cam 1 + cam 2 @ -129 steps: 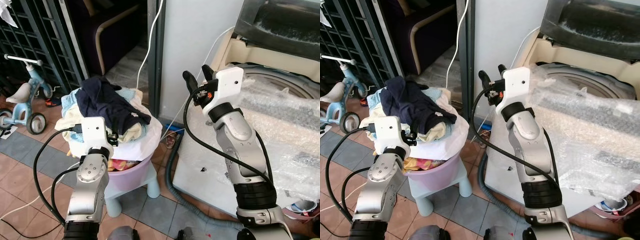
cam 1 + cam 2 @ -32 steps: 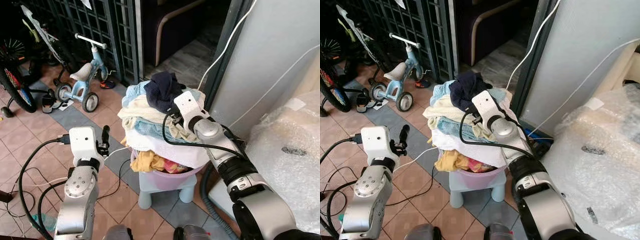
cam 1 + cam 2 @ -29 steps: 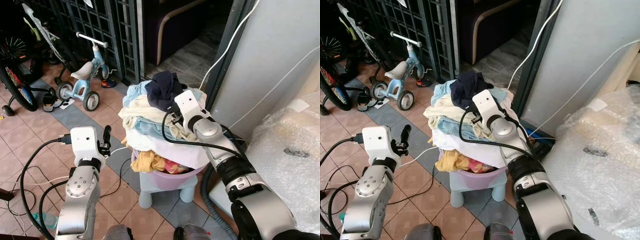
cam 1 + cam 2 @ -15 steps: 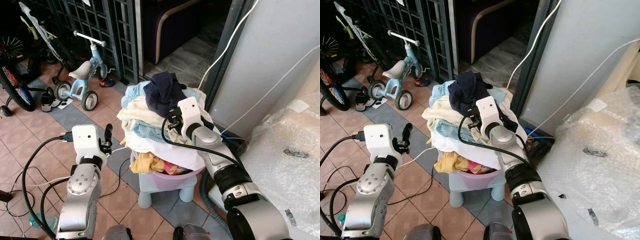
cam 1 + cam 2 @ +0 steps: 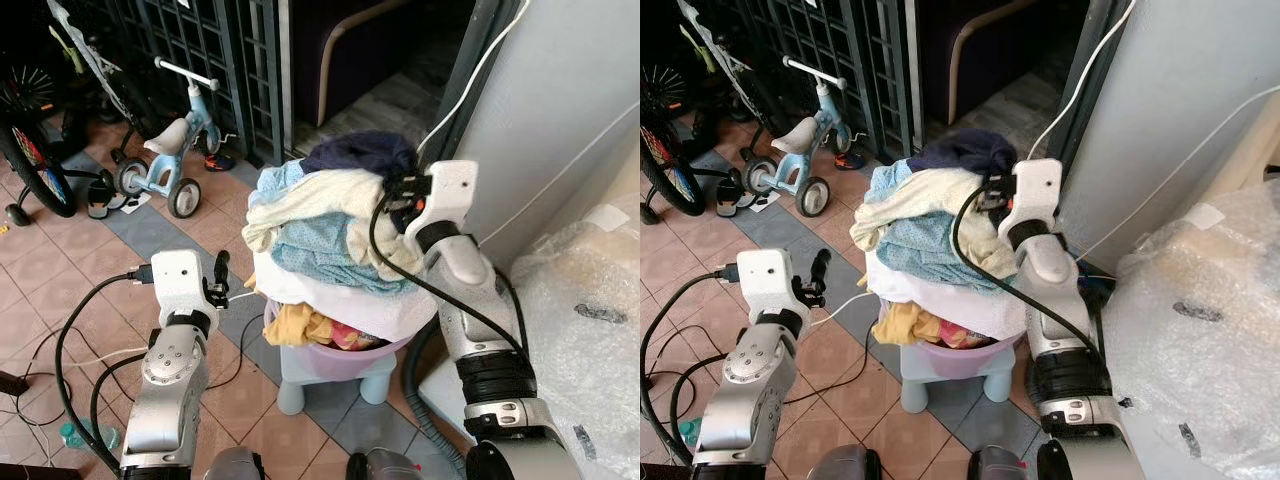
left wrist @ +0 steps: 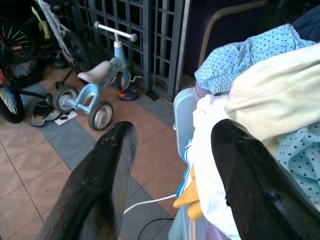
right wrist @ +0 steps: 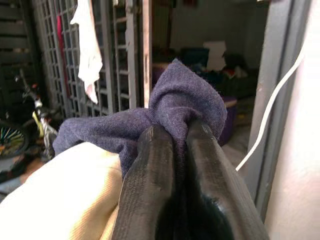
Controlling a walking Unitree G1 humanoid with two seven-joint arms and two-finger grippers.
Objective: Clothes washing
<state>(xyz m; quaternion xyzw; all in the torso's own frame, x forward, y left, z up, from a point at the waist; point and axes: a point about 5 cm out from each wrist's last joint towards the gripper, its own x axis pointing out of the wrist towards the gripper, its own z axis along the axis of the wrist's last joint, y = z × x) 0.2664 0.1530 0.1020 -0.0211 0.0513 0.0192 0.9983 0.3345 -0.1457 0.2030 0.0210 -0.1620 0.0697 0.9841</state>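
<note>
While half a second ago lower over the pile, right gripper [image 7: 172, 150] now raised at the top of the heap on the pink basin [image 5: 340, 362], pinching the navy garment [image 5: 362, 152] tight. Lift just begun. Left gripper [image 6: 172, 165] spread wide, idle beside the basin.

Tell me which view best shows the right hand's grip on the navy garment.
The right wrist view: both fingers pinch a fold of the navy garment. The eye views show it draped atop the laundry pile, with the right hand partly hidden.

Even daylight, soft shadows, dark doorway behind, sharp head views, close black fingers blurred in wrist views
</note>
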